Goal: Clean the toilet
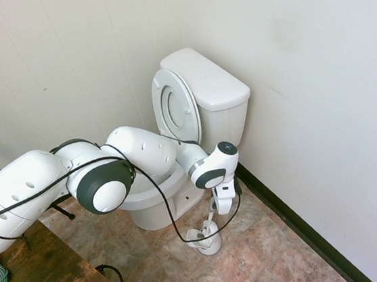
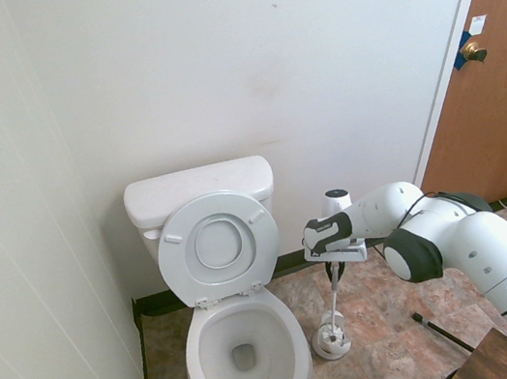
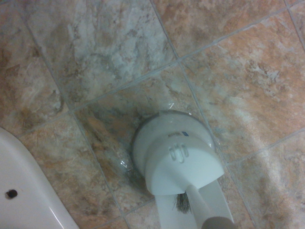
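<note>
While pointing straight down, the tool (image 2: pixel 332 269) is closed on the toilet brush handle (image 2: pixel 334 295), directly above the white brush holder (image 1: pixel 206 238) on the tiled floor (image 1: pixel 256 256). The toilet (image 2: pixel 243 343), lid up, stands just beside it; the holder's rim sits near the bowl base. Opposite the toilet, open floor lies beyond the tool.

A glossy white is being shown by the toilet (image 2: pixel 233 350) and brush holder (image 3: pixel 174 155); the floor (image 3: pixel 228 71) is being patterned in mottled tan-and-grey tiles.
</note>
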